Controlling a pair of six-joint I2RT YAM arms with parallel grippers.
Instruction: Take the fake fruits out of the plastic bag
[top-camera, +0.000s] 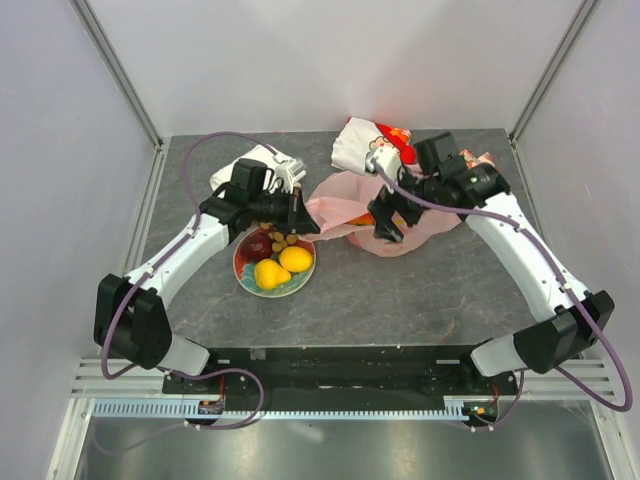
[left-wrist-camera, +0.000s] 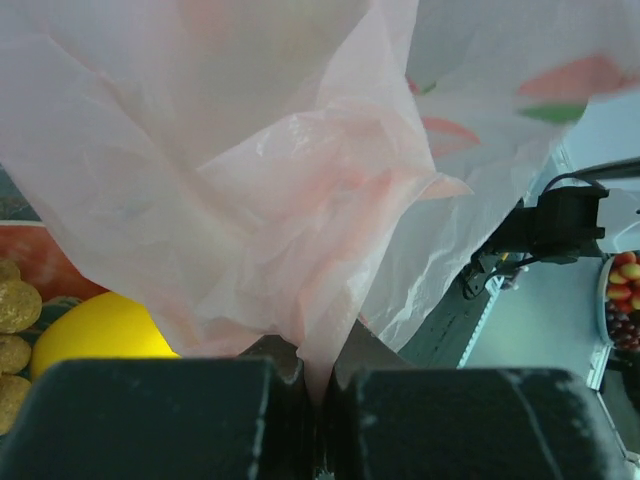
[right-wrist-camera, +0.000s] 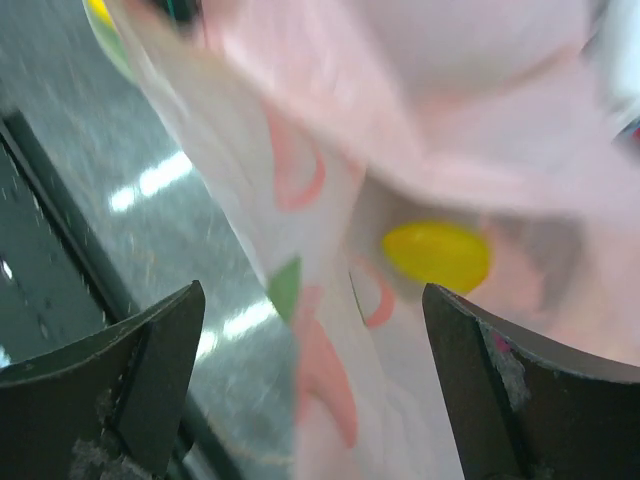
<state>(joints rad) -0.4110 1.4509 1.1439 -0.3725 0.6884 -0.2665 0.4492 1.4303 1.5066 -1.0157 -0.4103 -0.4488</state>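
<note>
The pale pink plastic bag (top-camera: 338, 206) lies to the right of the red plate (top-camera: 247, 278). My left gripper (top-camera: 306, 223) is shut on the bag's left edge; in the left wrist view the film (left-wrist-camera: 250, 200) runs down into the closed jaws (left-wrist-camera: 318, 375). My right gripper (top-camera: 386, 229) is open over the bag's right part. In the right wrist view the bag (right-wrist-camera: 320, 190) hangs between the spread fingers (right-wrist-camera: 312, 320), and a yellow fruit (right-wrist-camera: 437, 254) shows inside it. On the plate lie a dark red plum (top-camera: 260, 245), grapes (top-camera: 282, 238), a yellow pear (top-camera: 270, 273) and an orange-yellow fruit (top-camera: 296, 259).
A white cloth with a cartoon print (top-camera: 362, 143) lies behind the bag. A white folded cloth (top-camera: 262, 163) lies at the back left. An orange-patterned cloth (top-camera: 482, 160) shows at the back right, behind the right arm. Frame posts stand at the table's back corners.
</note>
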